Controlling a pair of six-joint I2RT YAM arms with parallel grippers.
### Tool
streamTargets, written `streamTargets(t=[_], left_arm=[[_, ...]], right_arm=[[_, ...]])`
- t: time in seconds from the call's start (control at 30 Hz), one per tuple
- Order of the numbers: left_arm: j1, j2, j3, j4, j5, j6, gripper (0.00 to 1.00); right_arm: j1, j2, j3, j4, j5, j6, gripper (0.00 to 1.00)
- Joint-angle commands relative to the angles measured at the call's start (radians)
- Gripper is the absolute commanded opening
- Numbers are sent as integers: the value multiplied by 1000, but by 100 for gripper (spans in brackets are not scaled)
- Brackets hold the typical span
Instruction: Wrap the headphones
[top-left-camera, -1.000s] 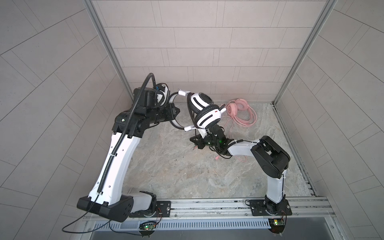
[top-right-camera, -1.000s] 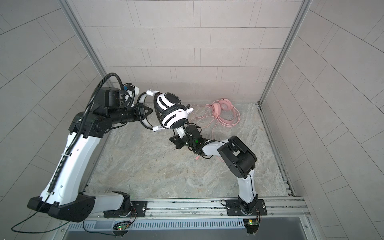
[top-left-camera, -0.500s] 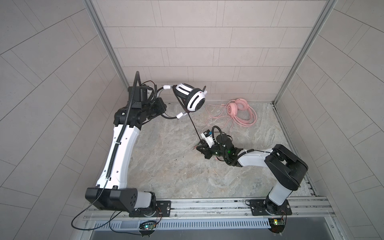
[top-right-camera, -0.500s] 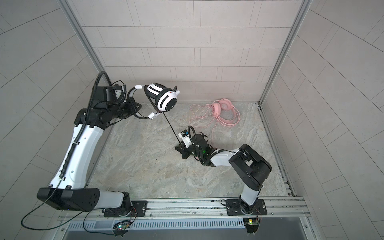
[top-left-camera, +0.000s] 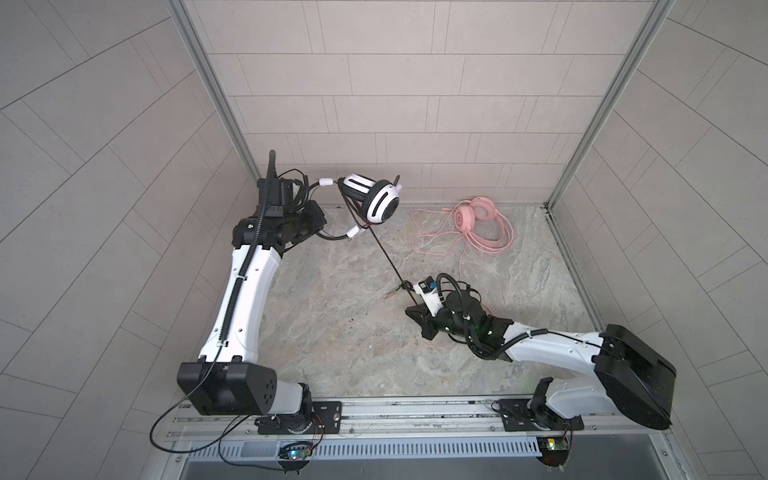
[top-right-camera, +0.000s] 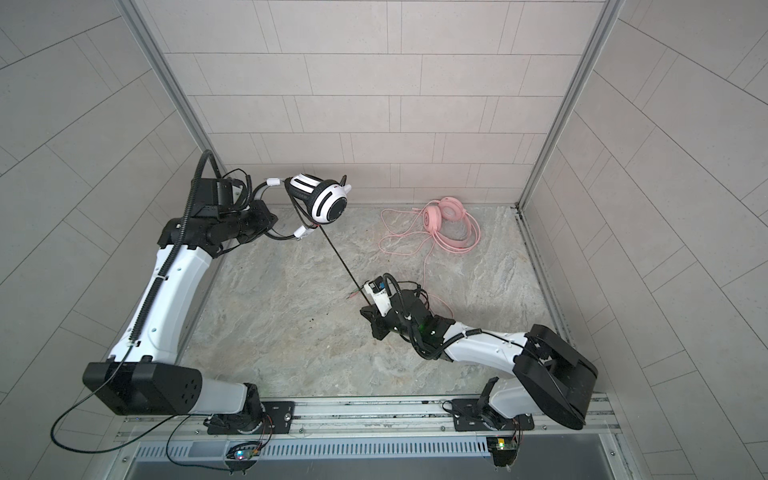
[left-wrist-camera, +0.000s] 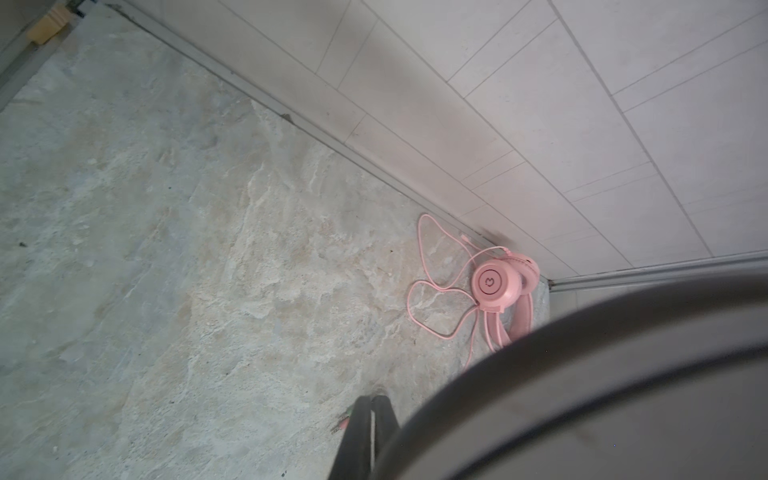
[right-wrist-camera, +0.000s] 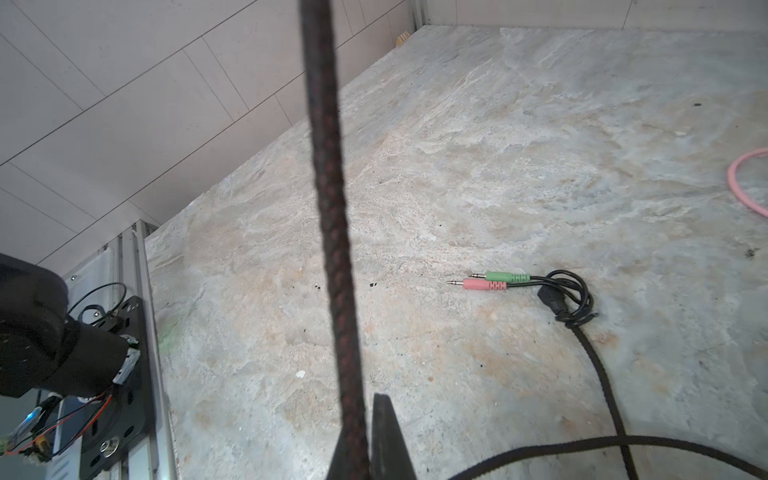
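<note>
So far no wrap shows: my left gripper (top-left-camera: 320, 220) clamps the striped headset (top-left-camera: 374, 199) aloft far left, my right gripper (top-left-camera: 415, 309) pinches its black cable (top-left-camera: 384, 257) taut. The pink headset (top-left-camera: 478, 216) lies far right, cord loose.

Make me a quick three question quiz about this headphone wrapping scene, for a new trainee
1. True or false: the pink headset is lifted off the floor.
2. Which best describes the black cable? A) coiled on the floor B) stretched taut between the white-and-black headset and the right end effector C) tangled with the pink cable
3. Fill in: the two audio plugs lying on the stone floor are green and ____.

Key
1. False: it lies on the floor near the back wall, untouched.
2. B; the left end effector holds that headset by its band.
3. Pink.
</note>
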Motion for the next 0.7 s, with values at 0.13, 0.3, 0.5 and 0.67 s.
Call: streamTargets(t=[0.13, 0.3, 0.5, 0.67], left_arm=[[24, -111, -106, 214, -242, -165, 0], [23, -115, -109, 207, -265, -136, 0], [14, -133, -149, 192, -287, -121, 0], [-59, -183, -200, 191, -446, -22, 0]], right_arm=[[73, -158, 4, -310, 92, -48, 1], [127, -227, 31, -437, 147, -68, 1], [174, -285, 95, -558, 211, -94, 1], [195, -314, 175, -642, 229, -108, 2]])
